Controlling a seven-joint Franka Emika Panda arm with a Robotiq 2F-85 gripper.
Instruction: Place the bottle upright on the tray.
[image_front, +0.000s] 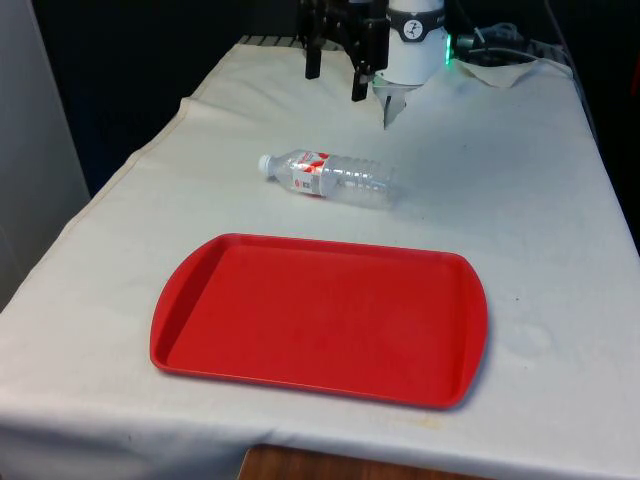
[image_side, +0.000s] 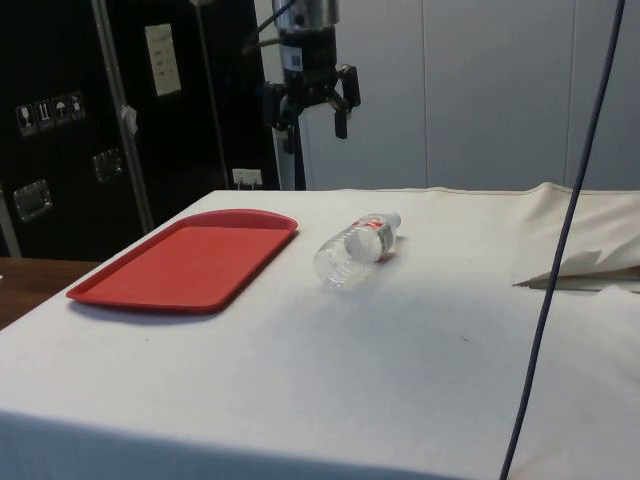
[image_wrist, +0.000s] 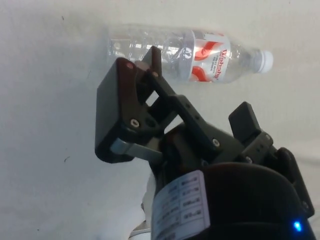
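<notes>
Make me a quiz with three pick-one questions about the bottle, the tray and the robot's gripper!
1. Where is the bottle?
A. Standing on the tray
B. Lying on the cloth beside the tray
C. Held in the gripper

2. What colour is the tray?
A. Blue
B. Green
C. Red

3. What is the gripper doing?
A. Hanging open above the table, holding nothing
B. Squeezing the bottle
C. Pressing on the tray

Answers:
1. B: the bottle lies on its side on the white cloth, apart from the tray.
2. C: the tray is plainly red in the front and side views.
3. A: the gripper hangs in the air with its fingers spread and nothing between them.
</notes>
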